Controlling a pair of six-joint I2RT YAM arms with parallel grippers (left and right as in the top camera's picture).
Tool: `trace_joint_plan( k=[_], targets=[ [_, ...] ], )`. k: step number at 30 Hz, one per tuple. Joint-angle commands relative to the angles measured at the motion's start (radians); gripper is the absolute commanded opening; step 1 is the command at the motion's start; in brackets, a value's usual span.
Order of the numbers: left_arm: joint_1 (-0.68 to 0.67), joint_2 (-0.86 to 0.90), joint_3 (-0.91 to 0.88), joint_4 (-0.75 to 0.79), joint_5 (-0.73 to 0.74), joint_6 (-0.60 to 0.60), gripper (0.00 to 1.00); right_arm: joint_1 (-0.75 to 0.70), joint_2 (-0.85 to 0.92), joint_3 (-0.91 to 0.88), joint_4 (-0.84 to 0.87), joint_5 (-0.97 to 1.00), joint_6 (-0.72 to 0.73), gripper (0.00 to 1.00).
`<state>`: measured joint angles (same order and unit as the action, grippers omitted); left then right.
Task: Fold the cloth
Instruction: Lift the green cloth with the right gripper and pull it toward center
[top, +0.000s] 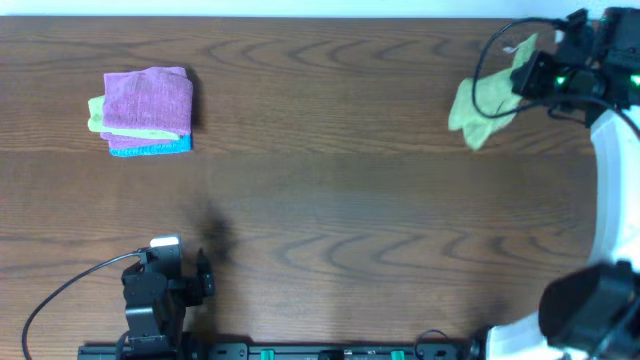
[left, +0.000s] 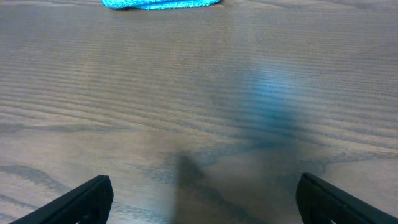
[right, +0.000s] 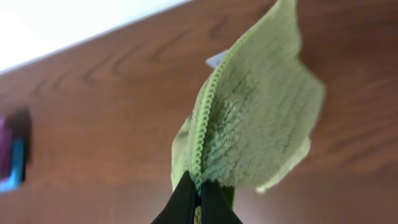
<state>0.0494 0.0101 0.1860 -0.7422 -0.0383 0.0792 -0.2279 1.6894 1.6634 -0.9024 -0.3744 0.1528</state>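
A light green cloth hangs at the far right of the table, lifted by my right gripper. In the right wrist view the gripper is shut on the cloth's stitched edge, and the cloth dangles above the table. My left gripper rests near the front left edge, open and empty; its two fingertips stand wide apart over bare wood.
A stack of folded cloths, pink on top, then yellow-green, then blue, lies at the far left. The blue edge of it shows at the top of the left wrist view. The wooden table has its far edge close behind the green cloth.
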Motion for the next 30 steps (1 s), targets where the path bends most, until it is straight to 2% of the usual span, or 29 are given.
trace_joint_plan(
  k=[1,7,15,21,25,28,30],
  targets=[
    [-0.004,-0.006,-0.022,-0.009,-0.017,0.007,0.95,0.049,-0.098,0.012,-0.1,0.056,-0.065,0.02],
    [-0.004,-0.006,-0.022,-0.009,-0.017,0.007,0.95,0.148,-0.209,0.012,-0.394,0.085,-0.11,0.01],
    [-0.004,-0.006,-0.022,-0.009,-0.017,0.007,0.95,0.302,-0.226,0.01,-0.587,0.098,-0.124,0.02],
    [-0.004,-0.006,-0.022,-0.009,-0.017,0.007,0.95,0.413,-0.209,0.01,-0.503,0.166,-0.098,0.01],
    [-0.004,-0.006,-0.022,-0.009,-0.017,0.007,0.95,0.448,-0.122,0.01,-0.401,0.166,-0.098,0.02],
    [-0.004,-0.006,-0.022,-0.009,-0.017,0.007,0.95,0.457,-0.009,0.01,-0.274,0.192,-0.099,0.01],
    [-0.004,-0.006,-0.022,-0.009,-0.017,0.007,0.95,0.457,0.085,0.01,-0.121,0.253,-0.107,0.02]
  ],
)
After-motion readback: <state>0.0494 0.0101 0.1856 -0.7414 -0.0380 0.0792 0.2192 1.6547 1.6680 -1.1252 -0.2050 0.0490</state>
